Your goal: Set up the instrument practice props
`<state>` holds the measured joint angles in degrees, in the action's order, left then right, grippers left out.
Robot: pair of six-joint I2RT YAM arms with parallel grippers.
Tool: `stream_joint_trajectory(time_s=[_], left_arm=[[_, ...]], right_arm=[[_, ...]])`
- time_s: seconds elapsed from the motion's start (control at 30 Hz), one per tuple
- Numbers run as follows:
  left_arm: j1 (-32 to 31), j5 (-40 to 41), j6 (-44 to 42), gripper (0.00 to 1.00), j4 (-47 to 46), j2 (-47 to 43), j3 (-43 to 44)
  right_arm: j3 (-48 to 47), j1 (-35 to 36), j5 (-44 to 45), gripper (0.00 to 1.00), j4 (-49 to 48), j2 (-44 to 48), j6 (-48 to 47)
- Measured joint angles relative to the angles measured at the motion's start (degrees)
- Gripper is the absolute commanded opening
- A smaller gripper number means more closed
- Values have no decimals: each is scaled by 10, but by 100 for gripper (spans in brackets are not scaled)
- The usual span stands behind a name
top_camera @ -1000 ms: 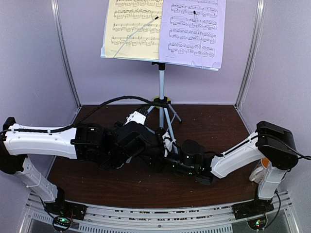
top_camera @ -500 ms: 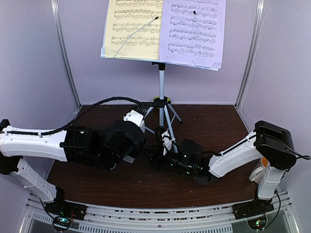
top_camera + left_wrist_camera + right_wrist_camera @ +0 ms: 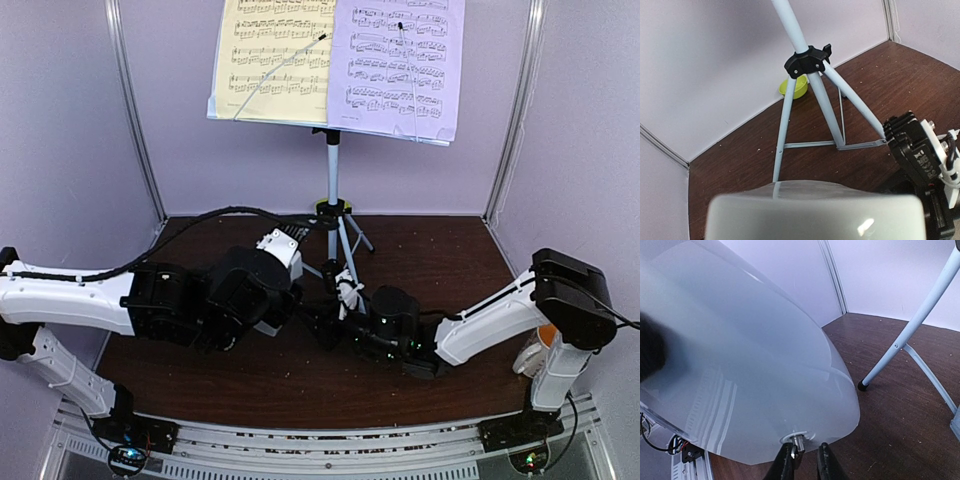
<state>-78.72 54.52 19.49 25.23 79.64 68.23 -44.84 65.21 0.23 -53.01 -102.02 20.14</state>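
The music stand's pole (image 3: 333, 170) rises from a grey tripod (image 3: 810, 60) at the table's middle. A yellow sheet (image 3: 270, 60) and a lilac sheet (image 3: 400, 65) of printed music rest side by side on its desk. The white metronome (image 3: 815, 212) fills the bottom of the left wrist view and hides my left fingers. My left gripper (image 3: 300, 305) holds it just left of the tripod. In the right wrist view the metronome (image 3: 740, 365) looms large, with a small metal key (image 3: 799, 440) low on it. My right gripper (image 3: 804, 460) is narrowly open around that key, the left finger touching it.
A small green bowl (image 3: 794, 89) sits against the back wall behind the tripod. A tripod foot (image 3: 862, 385) stands on the wood just right of the metronome. A white mug with orange inside (image 3: 540, 350) is partly hidden behind the right arm at the right edge.
My left gripper has moved only a little with the metronome, then settled. My right gripper has stayed at the tripod's near side, shifting only slightly.
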Motion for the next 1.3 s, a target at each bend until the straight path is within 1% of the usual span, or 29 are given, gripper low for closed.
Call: stream_joint_trajectory(time_s=[0.07,0.33,0.5,0.63,0.8,0.97,1.13,1.3], left_arm=[[0,-3,-3,20,0,0,0],[0,-7,-10,19,-8,0,-1],[0,-7,-12,18,-20,-1,-10],[-1,-12,-12,17,-58,-15,-43],[-1,-19,-25,16,-128,-55,-102],[-1,-29,-50,16,-209,-93,-163],[0,-32,-69,15,-254,-97,-187],[0,-38,-81,15,-288,-97,-203]], right_arm=[[1,0,1,19,4,5,-4],[1,0,0,0,14,13,-16],[6,0,0,0,17,16,-18],[17,-4,-14,0,14,18,-2],[21,-16,-52,0,1,18,47],[21,-21,-72,0,-7,19,120],[23,-23,-73,0,-5,20,195],[33,-28,-79,0,-22,20,278]])
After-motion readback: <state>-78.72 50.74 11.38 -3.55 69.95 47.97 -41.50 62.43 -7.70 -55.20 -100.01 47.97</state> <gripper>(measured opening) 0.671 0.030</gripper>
